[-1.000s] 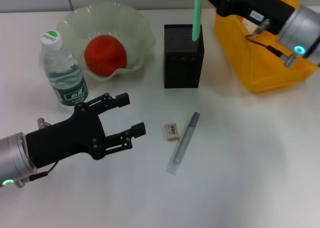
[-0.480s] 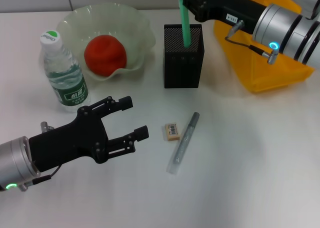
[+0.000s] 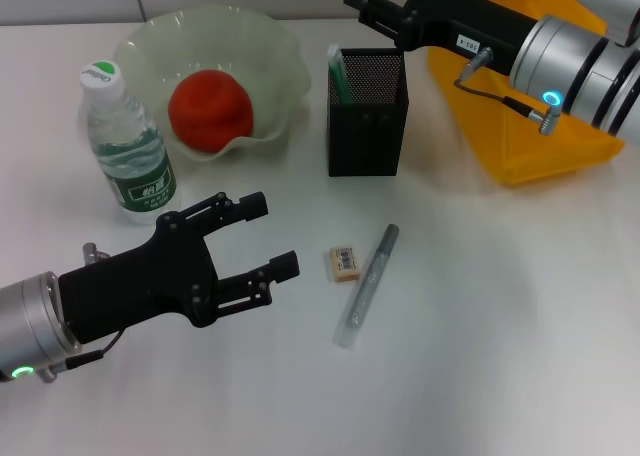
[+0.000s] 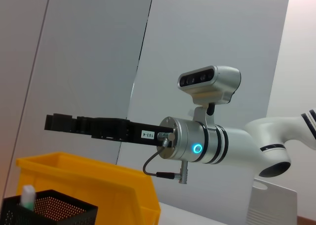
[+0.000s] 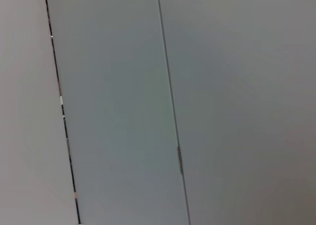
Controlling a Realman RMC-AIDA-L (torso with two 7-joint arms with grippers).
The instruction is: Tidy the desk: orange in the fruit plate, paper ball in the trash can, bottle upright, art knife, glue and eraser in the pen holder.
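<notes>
Nearest the camera, the left gripper (image 3: 262, 236) hovers well above the desk (image 3: 500, 356) with its two black fingers spread wide and nothing between them, pointing toward the middle of the tabletop. Just beyond its fingertips lies the eraser (image 3: 344, 262), flat on the white surface with its dark label up. Right beside the eraser, not quite touching it, the art knife (image 3: 367, 285) lies flat at a slant, its clear end nearer the camera and its grey end pointing away.

Farther back on the robot's left, the bottle (image 3: 125, 146) stands upright with its white cap on. Behind it sits the fruit plate (image 3: 270, 36), and the orange (image 3: 209, 111) rests inside it.

In the middle, past the eraser, the pen holder (image 3: 367, 126) stands upright. The glue (image 3: 338, 71) is inside it, leaning against the left wall with its white cap just above the rim; the left wrist view also shows that cap (image 4: 27, 196) poking out of the mesh.

Above the pen holder's far edge, the right gripper (image 3: 378, 4) hangs with its fingers parted and empty. Behind that arm stands the yellow trash can (image 3: 560, 136), at the far right of the desk. The paper ball cannot be seen.
</notes>
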